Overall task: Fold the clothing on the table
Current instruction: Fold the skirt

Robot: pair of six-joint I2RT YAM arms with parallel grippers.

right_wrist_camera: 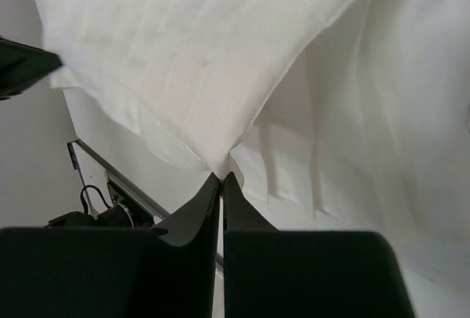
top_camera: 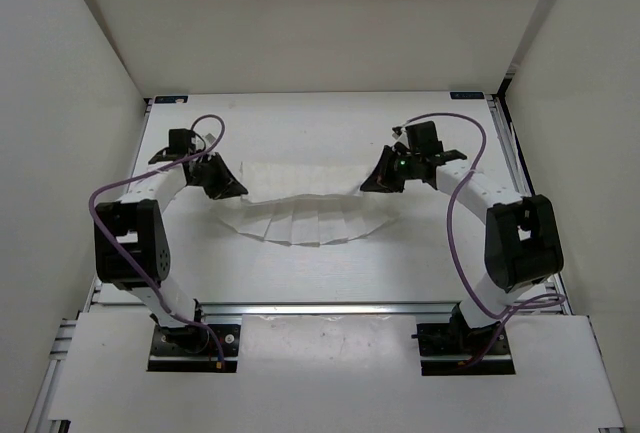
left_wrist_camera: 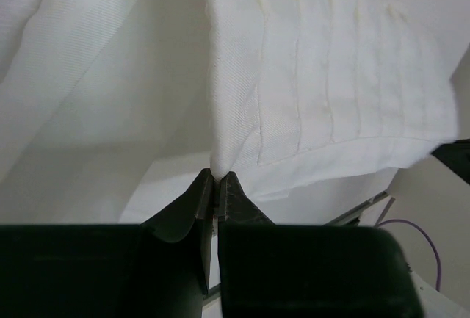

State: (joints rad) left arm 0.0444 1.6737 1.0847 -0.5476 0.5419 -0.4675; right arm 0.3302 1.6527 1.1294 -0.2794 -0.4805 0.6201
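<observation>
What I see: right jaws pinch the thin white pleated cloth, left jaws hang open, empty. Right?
No: the left jaws are also shut on the thin white pleated cloth, as the left wrist view shows. The right jaws do pinch it.

- The clothing (top_camera: pixel 300 211) is thin white fabric with lengthwise pleat-like creases. It spans the table's middle from 9 o'clock to 3 o'clock, with both ends lifted and the middle sagging toward 6 o'clock.
- The table (top_camera: pixel 300 123) is flat and matte white, with an aluminium rail at its 6 o'clock edge.
</observation>
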